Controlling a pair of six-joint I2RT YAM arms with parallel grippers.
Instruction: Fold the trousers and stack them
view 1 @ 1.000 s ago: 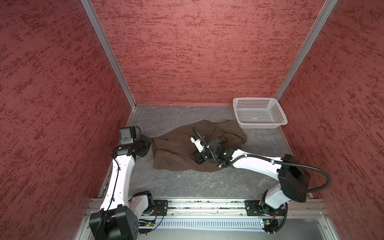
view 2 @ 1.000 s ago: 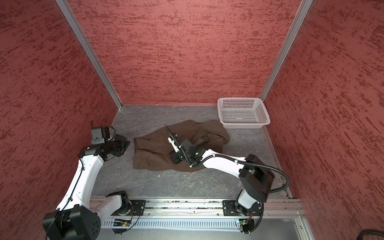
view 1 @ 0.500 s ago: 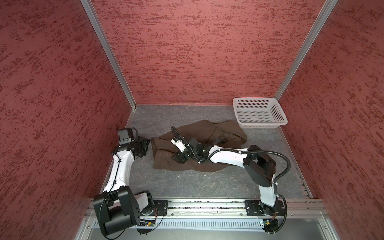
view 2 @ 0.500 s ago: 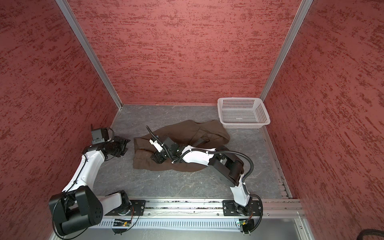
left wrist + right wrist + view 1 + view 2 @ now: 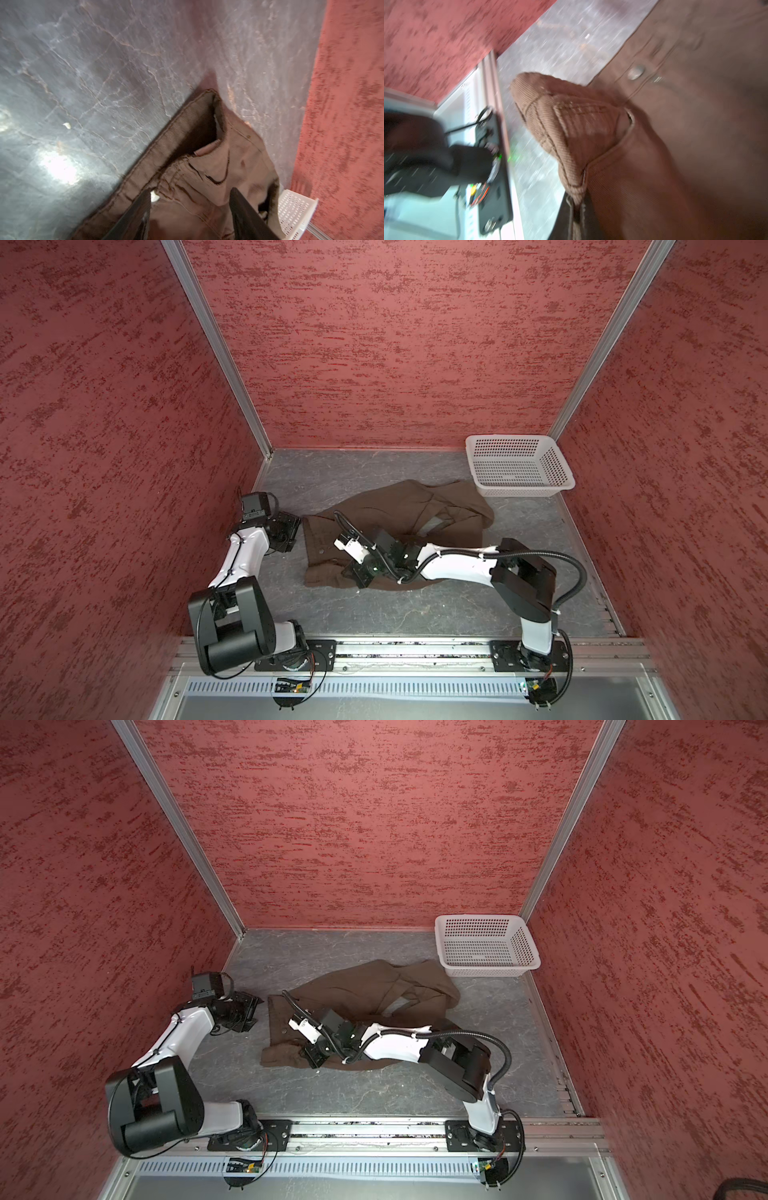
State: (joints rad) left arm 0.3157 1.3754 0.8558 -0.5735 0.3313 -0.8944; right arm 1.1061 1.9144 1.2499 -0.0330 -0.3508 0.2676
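At the trousers' front-left corner, right gripper is clamped on cloth; left gripper stands open, empty, just beside.

text: none legible | tag on trousers: perhaps printed, too blurred

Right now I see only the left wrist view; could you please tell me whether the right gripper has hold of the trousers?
Observer: Yes, the right wrist view shows the right gripper shut on a lifted corner of the trousers.
Operator: Thank you. Is the basket empty?
Observer: Yes, in both top views the white basket holds nothing.
Operator: And where is my left gripper?
Observer: In a top view the left gripper is beside the trousers' left edge.
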